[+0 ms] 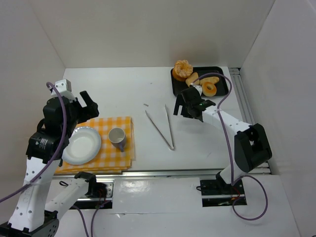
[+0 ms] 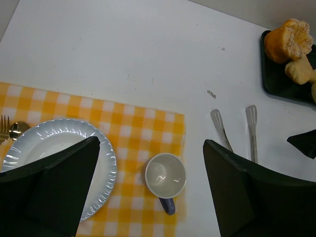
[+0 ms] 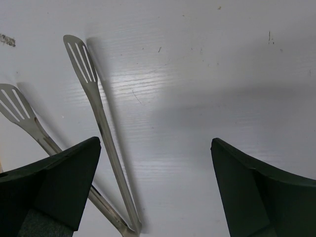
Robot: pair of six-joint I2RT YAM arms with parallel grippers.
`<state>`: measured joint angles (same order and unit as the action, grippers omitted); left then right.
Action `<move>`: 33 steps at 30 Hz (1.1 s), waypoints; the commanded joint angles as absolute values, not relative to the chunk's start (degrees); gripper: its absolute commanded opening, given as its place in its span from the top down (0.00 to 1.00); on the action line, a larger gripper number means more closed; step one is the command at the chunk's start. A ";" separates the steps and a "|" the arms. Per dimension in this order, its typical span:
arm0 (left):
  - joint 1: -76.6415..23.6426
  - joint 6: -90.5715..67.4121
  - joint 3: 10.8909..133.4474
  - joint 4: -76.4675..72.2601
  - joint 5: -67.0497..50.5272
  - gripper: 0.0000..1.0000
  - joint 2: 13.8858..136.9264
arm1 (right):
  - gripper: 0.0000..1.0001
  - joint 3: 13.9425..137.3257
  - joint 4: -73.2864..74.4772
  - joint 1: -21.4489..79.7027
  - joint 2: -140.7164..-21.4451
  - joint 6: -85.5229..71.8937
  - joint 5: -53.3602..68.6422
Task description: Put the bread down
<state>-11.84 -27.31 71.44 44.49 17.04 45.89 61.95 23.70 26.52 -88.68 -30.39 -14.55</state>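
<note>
While hanging beside tongs with right claw spread wide, looks poised to grab them for bread; left claw apart too.

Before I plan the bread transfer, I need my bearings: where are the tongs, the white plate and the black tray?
tongs (image 1: pixel 158 129): top view, midway along its left leg.
white plate (image 1: pixel 83 144): top view, bare centre.
black tray (image 2: pixel 279 81): left wrist view, bare floor near its left edge.
</note>
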 commanded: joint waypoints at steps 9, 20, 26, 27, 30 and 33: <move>-12.04 -26.10 71.63 41.31 16.52 0.01 45.43 | 0.00 64.16 25.05 30.14 -89.47 -26.20 -17.31; -12.04 -26.63 71.10 40.79 16.00 0.01 45.97 | 0.00 57.57 21.79 40.60 -86.75 -16.53 -8.00; -12.04 -26.63 71.10 40.78 16.00 0.01 45.97 | 0.00 57.57 22.41 43.41 -92.89 -14.06 -5.54; -12.04 -26.63 71.10 40.78 16.00 0.01 45.97 | 0.00 58.18 22.41 43.42 -93.77 -14.06 -5.54; -12.04 -26.63 71.10 40.78 16.00 0.01 45.97 | 0.00 58.71 21.01 44.65 -96.41 -14.06 -7.73; -12.04 -26.63 71.10 40.78 16.00 0.01 45.97 | 0.00 58.71 18.03 45.18 -97.82 -14.06 -8.44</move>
